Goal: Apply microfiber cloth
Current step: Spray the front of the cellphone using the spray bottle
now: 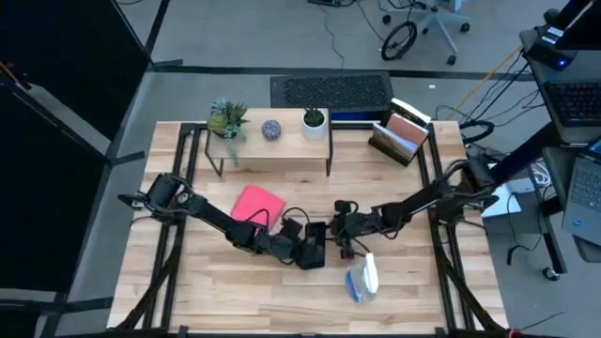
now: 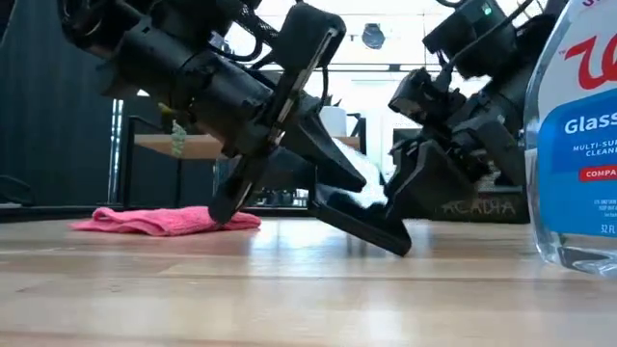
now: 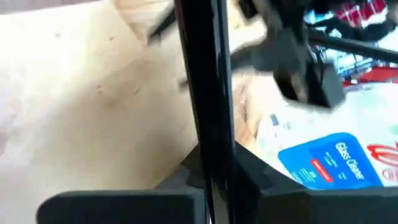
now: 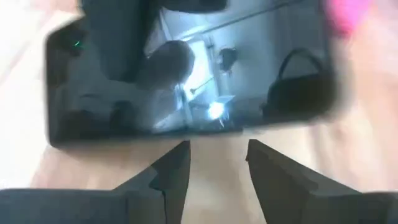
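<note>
**At the table's middle, two pincers meet over a black smartphone**

Near the centre of the wooden table [image 1: 235, 282], both dark arms reach inward and low. From the high view, the left arm stretches from the left edge diagonally toward the middle, and its left pincer [image 1: 315, 253] ends at the black smartphone [image 1: 314, 255]. In the low view this pincer [image 2: 289, 116] is tilted steeply down, and the smartphone [image 2: 362, 220] stands on one edge, slanted, with its lower end touching the table. In the left wrist view the phone [image 3: 205, 93] shows edge-on as a thin dark bar running between the pincer's two fingers [image 3: 118, 205], so the left pincer is clenched on the smartphone.

The right arm comes from the right edge, bent at the elbow, and its right pincer [image 1: 346, 230] sits just beside the phone. In the right wrist view its fingers [image 4: 171, 177] stand apart with bare table between them, and the phone's glossy screen [image 4: 186, 81] lies just in front of their tips; the pincer is released and holds nothing.

The microfiber cloth [image 1: 255, 205], bright pink, lies flat on the table behind the left arm, apart from both pincers; in the low view it [image 2: 164, 221] is a low rumpled heap. A clear spray bottle [image 1: 364, 279] with a blue label lies on the table near the right pincer.
</note>
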You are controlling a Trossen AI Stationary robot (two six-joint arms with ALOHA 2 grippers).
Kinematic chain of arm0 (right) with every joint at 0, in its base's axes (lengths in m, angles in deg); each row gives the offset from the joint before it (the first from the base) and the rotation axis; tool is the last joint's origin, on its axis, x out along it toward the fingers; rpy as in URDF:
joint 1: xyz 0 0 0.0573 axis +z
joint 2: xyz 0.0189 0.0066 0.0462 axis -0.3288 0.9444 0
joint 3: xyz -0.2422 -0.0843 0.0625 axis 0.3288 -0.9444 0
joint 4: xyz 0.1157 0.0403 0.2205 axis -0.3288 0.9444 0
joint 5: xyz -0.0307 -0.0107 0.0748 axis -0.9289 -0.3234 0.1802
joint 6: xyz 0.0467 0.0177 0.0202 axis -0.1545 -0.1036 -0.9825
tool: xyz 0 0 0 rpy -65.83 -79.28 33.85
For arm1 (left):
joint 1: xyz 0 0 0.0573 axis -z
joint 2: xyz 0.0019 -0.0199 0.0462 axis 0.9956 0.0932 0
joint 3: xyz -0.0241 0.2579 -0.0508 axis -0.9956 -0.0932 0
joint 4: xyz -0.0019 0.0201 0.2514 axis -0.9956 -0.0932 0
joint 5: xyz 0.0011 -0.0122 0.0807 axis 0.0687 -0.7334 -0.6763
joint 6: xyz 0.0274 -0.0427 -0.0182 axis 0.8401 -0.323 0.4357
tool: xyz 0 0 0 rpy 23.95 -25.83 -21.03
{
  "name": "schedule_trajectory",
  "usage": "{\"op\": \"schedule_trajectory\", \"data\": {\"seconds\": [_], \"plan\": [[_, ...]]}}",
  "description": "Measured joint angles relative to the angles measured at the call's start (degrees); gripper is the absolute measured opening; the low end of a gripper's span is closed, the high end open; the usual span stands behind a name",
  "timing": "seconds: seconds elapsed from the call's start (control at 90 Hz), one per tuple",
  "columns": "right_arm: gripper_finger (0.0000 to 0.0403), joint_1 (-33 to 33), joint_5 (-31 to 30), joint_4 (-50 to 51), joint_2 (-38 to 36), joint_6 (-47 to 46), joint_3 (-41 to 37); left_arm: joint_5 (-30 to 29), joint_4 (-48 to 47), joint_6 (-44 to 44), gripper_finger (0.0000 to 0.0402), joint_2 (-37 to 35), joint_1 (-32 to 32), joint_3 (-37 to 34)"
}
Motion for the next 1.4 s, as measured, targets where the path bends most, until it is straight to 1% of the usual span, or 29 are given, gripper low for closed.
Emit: {"op": "schedule_trajectory", "data": {"seconds": [0.111, 0.2, 0.311, 0.456, 0.633, 0.689, 0.778, 0.878, 1.022, 1.144, 1.256, 1.4], "plan": [[0.0179, -0.81, -2.58, 11.35, -9.57, 0.74, 0.0, -0.86, -1.19, 5.91, 0.001, -2.15, -0.14, -0.22], [0.0204, -1.24, -2.99, 20.26, -17.49, -0.07, 0.0, -1.06, -3.04, 9.99, 0.0009, -4.28, -0.53, -0.28], [0.0238, -1.26, -2.31, 30.81, -27.75, -4.9, 0.01, -1.11, -4.5, 13.85, 0.0008, -6.34, -1.16, -0.42], [0.0271, -0.4, -1.08, 44.91, -40.57, -12.54, 0.02, -1.21, -6.43, 15.81, 0.0008, -9.44, -2.0, -0.33], [0.0283, -0.36, -0.37, 54.22, -51.68, -18.76, 0.07, -1.21, -7.37, 16.87, 0.0007, -9.6, -3.12, -0.35], [0.0281, -0.36, 1.65, 56.64, -54.39, -21.46, 0.07, -1.21, -6.89, 16.87, 0.0008, -9.64, -3.35, -0.31], [0.0276, -0.09, 6.7, 59.86, -57.53, -26.86, 0.07, -1.21, -6.87, 16.84, 0.001, -9.71, -3.42, -0.26], [0.0272, 2.68, 11.43, 61.46, -59.1, -32.54, 0.07, -1.15, -6.82, 16.82, 0.0013, -9.71, -3.34, -0.24], [0.027, 11.16, 12.09, 61.52, -57.64, -38.46, -0.34, -0.52, -6.8, 16.79, 0.0014, -9.71, -3.33, -0.24], [0.027, 19.24, 9.27, 60.32, -53.36, -45.01, -1.96, -0.52, -6.78, 16.8, 0.0015, -9.73, -3.34, -0.22], [0.027, 25.67, 6.35, 56.07, -47.25, -50.31, -2.51, -0.52, -6.76, 16.8, 0.0016, -9.77, -3.32, -0.21], [0.027, 30.95, 2.4, 48.11, -38.18, -53.71, -2.51, -0.52, -6.63, 16.82, 0.0016, -9.8, -3.32, -0.13]]}}
